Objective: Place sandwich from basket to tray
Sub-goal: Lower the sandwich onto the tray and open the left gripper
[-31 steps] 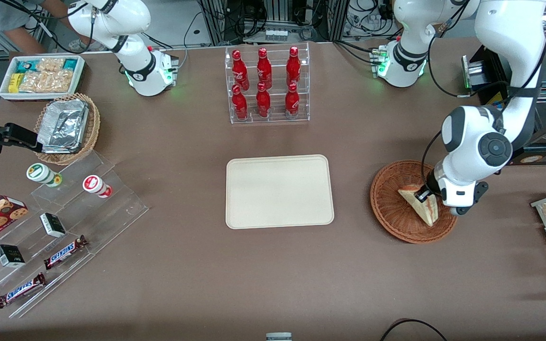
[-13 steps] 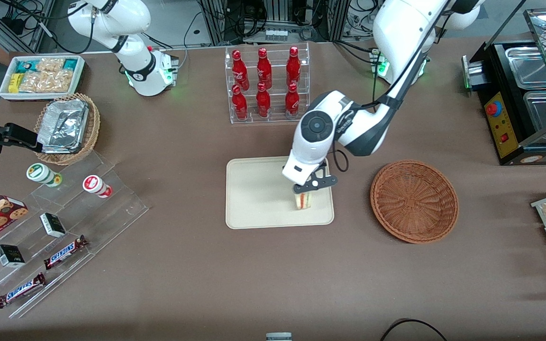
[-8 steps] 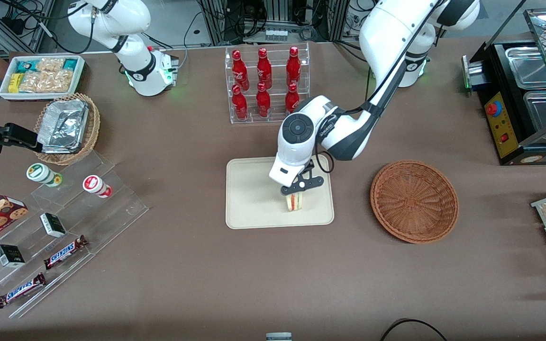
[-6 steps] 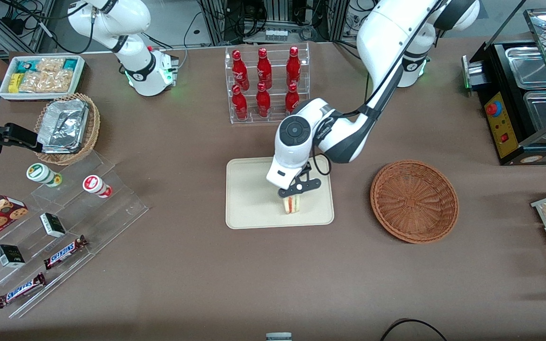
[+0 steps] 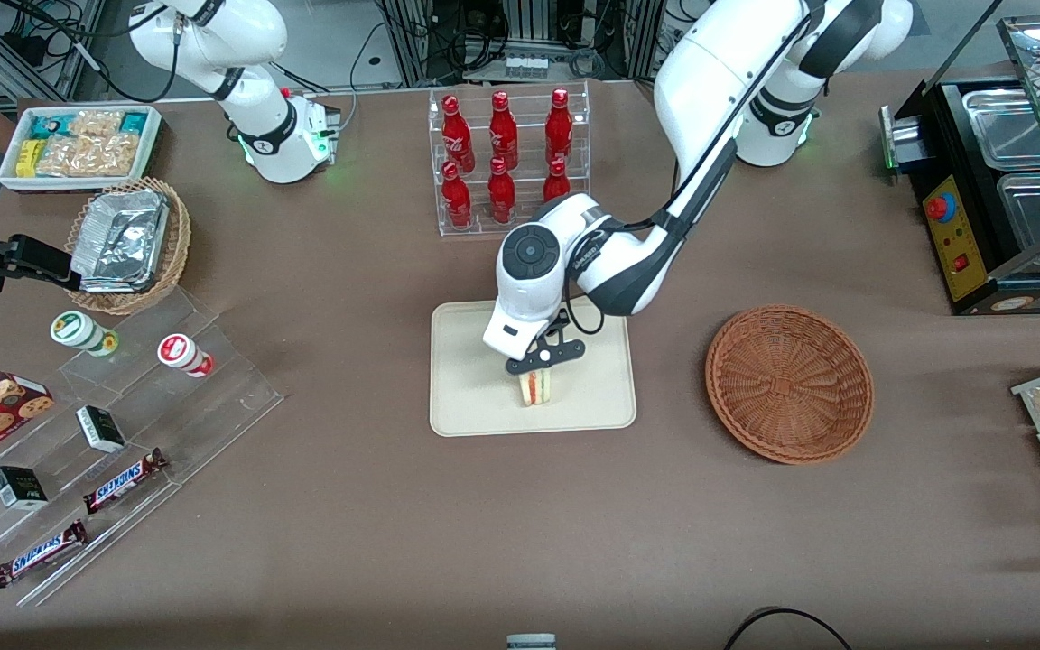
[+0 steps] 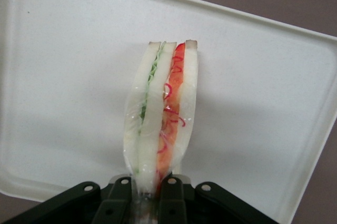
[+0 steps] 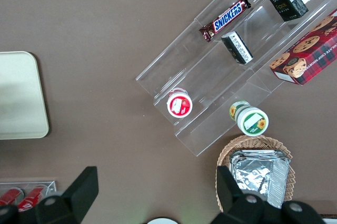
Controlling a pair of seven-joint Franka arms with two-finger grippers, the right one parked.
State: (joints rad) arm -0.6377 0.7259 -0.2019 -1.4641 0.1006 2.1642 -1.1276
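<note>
The gripper (image 5: 538,364) hangs over the tray (image 5: 466,397), its two fingers (image 6: 172,198) pinched narrowly on the top edge of the sandwich (image 5: 536,386), which stands on edge with its red and green filling layers facing the front camera. In the left wrist view the sandwich (image 6: 160,118) hangs from the gripper (image 6: 147,198) over the tray (image 6: 63,76); whether its lower end touches the tray cannot be told. The basket (image 5: 789,384) sits well apart from the tray, toward the working arm's end of the table, with nothing in it.
</note>
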